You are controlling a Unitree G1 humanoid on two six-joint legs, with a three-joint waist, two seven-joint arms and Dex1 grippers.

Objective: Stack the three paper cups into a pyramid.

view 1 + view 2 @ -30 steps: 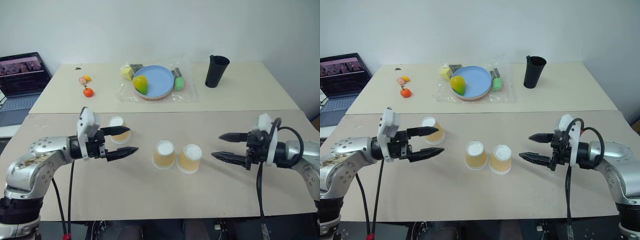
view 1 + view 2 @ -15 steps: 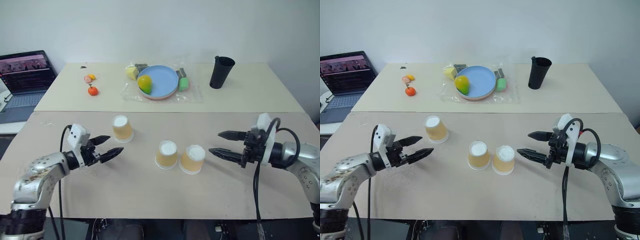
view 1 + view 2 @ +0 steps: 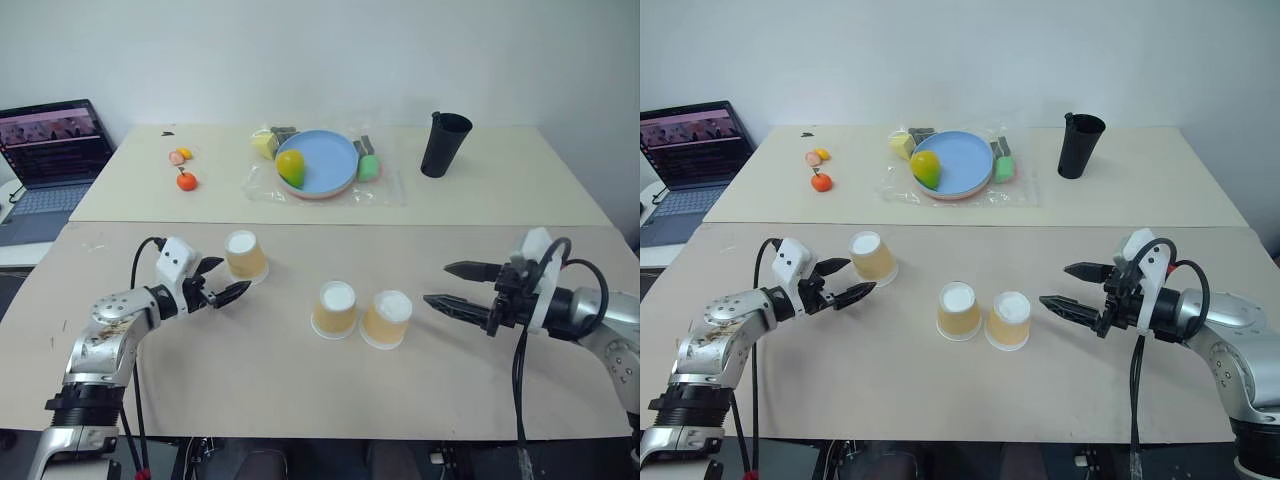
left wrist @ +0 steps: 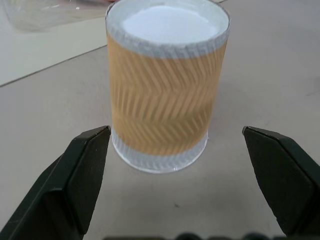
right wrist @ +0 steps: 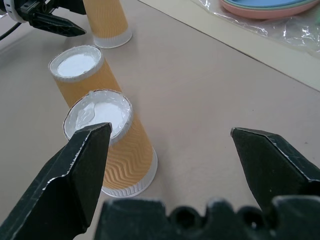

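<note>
Framing 1 inverted cup (image 4: 167,95), the left hand (image 3: 221,281) gapes wide; right hand (image 3: 1069,287), equally wide, faces 2 cups (image 5: 102,125).

Three tan-orange paper cups stand upside down, white ends up. One cup (image 3: 245,255) sits just ahead of the spread left gripper (image 3: 222,278); two touching cups (image 3: 334,308) (image 3: 386,318) stand just ahead of the spread right gripper (image 3: 447,284).

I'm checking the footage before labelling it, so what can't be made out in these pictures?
- Dark items behind the blue plate: head views, partly hidden by its rim.
- Small orange pieces on the far table: too small to identify.
- Laptop: cut by the picture's edge.
</note>
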